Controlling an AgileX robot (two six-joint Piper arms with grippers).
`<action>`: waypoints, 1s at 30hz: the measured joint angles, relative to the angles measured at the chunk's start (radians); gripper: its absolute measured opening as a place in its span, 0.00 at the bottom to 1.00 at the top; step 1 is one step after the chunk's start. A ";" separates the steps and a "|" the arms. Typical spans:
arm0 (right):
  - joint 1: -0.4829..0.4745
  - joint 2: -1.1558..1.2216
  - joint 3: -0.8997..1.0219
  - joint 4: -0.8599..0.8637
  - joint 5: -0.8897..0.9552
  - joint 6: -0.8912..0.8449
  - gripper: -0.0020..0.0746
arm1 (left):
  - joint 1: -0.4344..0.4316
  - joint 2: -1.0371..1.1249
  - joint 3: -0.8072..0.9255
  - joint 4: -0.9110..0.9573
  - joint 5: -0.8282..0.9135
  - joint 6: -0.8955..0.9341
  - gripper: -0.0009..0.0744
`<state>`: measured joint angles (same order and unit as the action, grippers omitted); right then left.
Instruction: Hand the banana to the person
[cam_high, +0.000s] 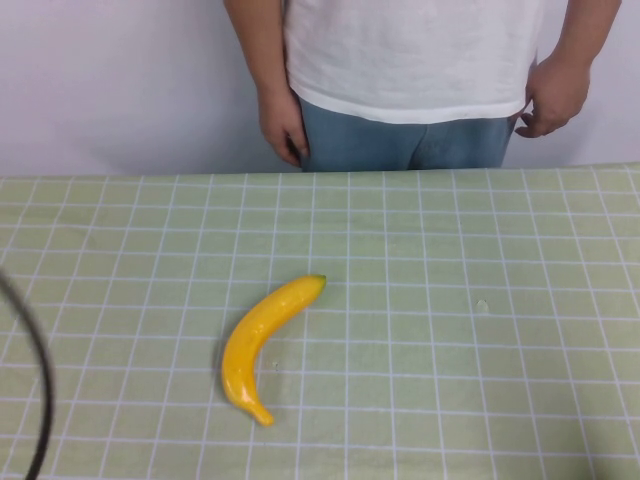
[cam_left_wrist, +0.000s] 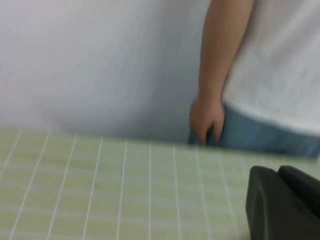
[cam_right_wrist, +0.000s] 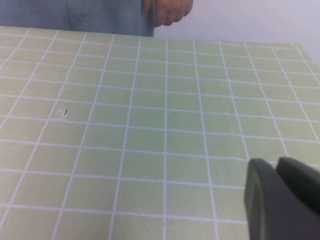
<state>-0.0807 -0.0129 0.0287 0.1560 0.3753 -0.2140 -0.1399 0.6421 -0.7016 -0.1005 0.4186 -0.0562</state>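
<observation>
High view: banana (cam_high: 262, 345) lies on the green checked tablecloth (cam_high: 480, 400), left of centre, untouched.
Banana look: glossy bright yellow, curved, greenish tip toward the person (cam_high: 415, 80).
Person: white T-shirt, blue jeans, arms hanging, behind the table's far edge.
Left gripper (cam_left_wrist: 282, 205): above the cloth; cannot tell.
Right gripper (cam_right_wrist: 280, 200): above the cloth; cannot tell.

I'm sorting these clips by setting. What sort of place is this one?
Probably an indoor lab or test bench: a table under a green grid cloth, a plain white wall, and a person standing behind one banana. Left gripper and right gripper hover over the cloth.
</observation>
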 joint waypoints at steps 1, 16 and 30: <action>0.000 0.000 0.000 0.000 0.000 0.000 0.02 | 0.000 0.028 -0.020 -0.004 0.025 0.016 0.01; 0.000 0.000 0.000 0.000 0.000 0.000 0.02 | -0.108 0.607 -0.335 -0.236 0.391 0.279 0.55; 0.000 0.000 0.000 0.000 0.000 0.000 0.02 | -0.272 1.084 -0.339 -0.207 0.276 0.178 0.64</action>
<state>-0.0807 -0.0129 0.0287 0.1560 0.3753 -0.2140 -0.4120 1.7263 -1.0409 -0.3080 0.6946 0.1216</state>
